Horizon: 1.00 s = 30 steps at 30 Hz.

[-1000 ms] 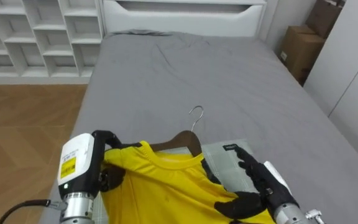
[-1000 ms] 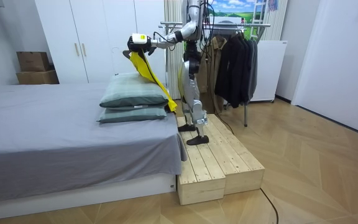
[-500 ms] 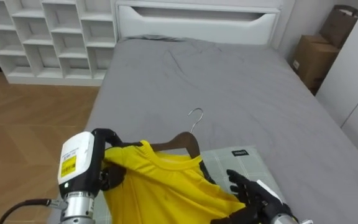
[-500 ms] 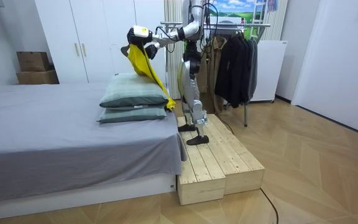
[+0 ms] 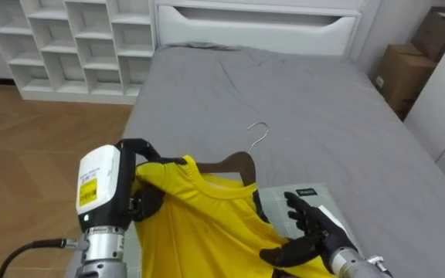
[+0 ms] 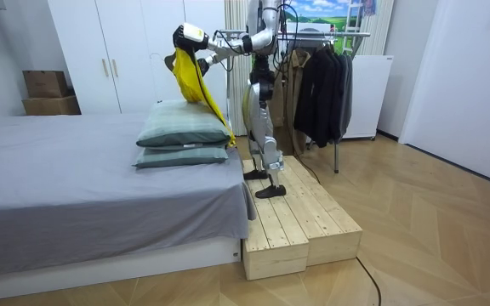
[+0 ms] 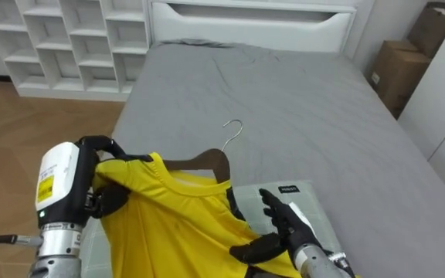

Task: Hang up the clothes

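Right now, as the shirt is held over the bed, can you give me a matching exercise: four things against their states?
Things:
1. yellow shirt
2. hanger hook
3. left robot hand
4. right robot hand

States:
A. open, fingers spread beside the shirt
B. draped on a wooden hanger
C. curled round the shirt's shoulder
D. bare metal, standing free above the grey bed

Pairs: 1-B, 2-D, 3-C, 4-A
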Available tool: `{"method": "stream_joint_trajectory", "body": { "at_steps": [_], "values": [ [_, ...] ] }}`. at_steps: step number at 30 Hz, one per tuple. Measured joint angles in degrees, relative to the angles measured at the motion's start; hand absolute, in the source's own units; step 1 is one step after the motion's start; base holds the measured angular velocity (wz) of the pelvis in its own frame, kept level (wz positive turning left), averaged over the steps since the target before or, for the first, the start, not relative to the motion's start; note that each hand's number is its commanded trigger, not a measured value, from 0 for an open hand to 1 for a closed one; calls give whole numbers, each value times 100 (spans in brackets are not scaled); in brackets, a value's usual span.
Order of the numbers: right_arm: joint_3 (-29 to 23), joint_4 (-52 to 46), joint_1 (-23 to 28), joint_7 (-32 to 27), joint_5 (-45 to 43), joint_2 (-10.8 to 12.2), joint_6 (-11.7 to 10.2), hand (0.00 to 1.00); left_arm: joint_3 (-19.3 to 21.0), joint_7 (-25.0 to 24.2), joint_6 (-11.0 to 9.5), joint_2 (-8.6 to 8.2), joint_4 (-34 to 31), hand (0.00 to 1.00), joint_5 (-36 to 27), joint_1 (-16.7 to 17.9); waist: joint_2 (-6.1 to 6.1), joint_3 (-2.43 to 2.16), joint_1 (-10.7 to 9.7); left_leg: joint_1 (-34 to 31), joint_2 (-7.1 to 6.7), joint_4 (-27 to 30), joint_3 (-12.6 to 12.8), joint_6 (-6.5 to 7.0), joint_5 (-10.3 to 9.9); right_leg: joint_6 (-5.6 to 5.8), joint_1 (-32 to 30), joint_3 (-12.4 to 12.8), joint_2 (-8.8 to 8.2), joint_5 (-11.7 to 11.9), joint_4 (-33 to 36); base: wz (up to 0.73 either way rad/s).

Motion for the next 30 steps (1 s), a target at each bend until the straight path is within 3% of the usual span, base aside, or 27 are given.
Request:
{"method": "stream_joint_trajectory", "body": {
  "at_steps": [3,7,22,30],
  "values": [
    [-4,-1,-54,-144,151,0,-52,0,-1,0,-4,0,-170,100,0,0,86,-6,-7,-2,0,0,3,-1,0,0,3,-11,0,0,6,0],
    [-51,-23,-103,-287,147,-1,-80,0,-1,1,-187,-2,-382,100,-1,-1,157,-38,-20,-7,2,15,3,-1,0,0,7,-19,-1,0,13,0],
    [-214,-232,-309,-558,171,-20,-237,0,-7,-28,-229,2,-407,100,5,-7,110,-10,-108,-8,-4,54,7,0,1,0,0,-5,-6,-1,6,0],
    [-214,-182,-324,-185,1064,24,-252,0,-15,-42,-229,-17,-445,100,15,-236,70,10,-88,-26,-3,53,-4,-1,1,5,-13,-12,-8,-16,-4,0]
  ]
}}
